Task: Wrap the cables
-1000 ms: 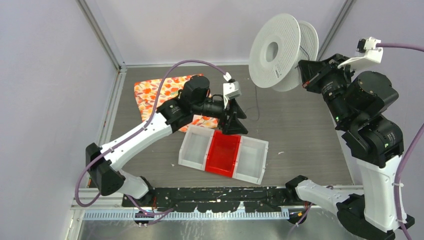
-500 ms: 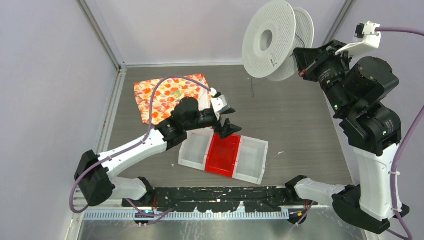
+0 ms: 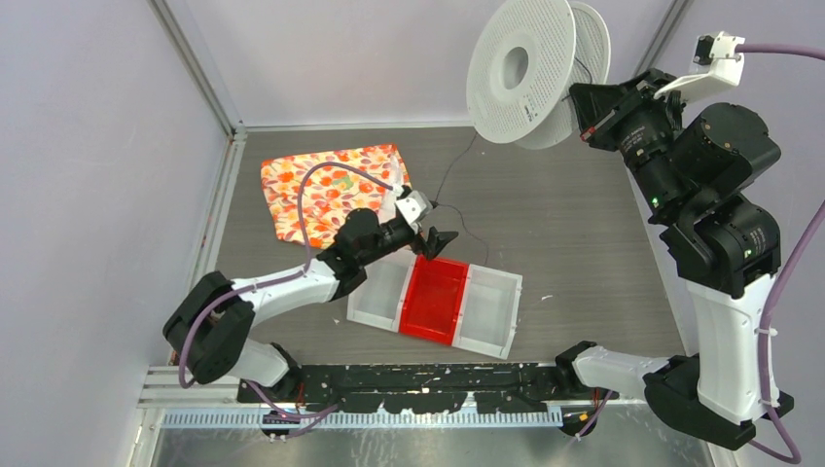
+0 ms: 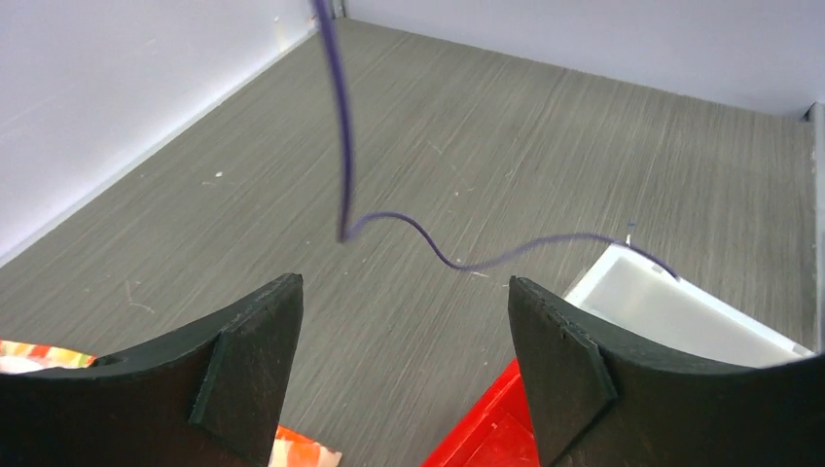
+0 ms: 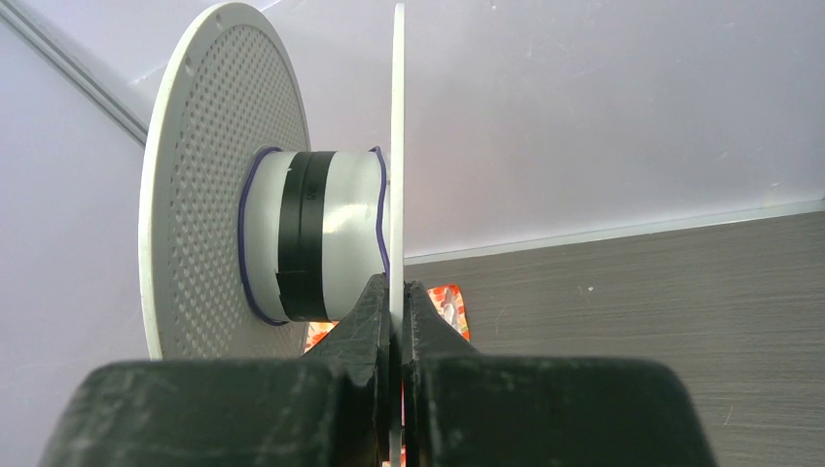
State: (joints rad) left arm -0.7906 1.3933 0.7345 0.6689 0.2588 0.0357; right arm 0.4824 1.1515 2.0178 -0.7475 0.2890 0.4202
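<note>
Dark thin cable (image 4: 341, 146) hangs from white spool (image 3: 501, 102) at 1 o'clock in the air above the table. Right gripper (image 5: 397, 288) is clamped on the spool flange. Left gripper (image 4: 399, 365) has its fingers apart, empty. I'd pinch the cable at its 12 o'clock and wind it taut.

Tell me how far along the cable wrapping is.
Early. Done: a couple of turns of cable sit on the hub of the spool. In hand: the right claw is shut on its flange, holding it in the air; the left claw is open, gripping nothing. Left: a loose length hangs from the spool in the air above the table, not yet wound.
</note>
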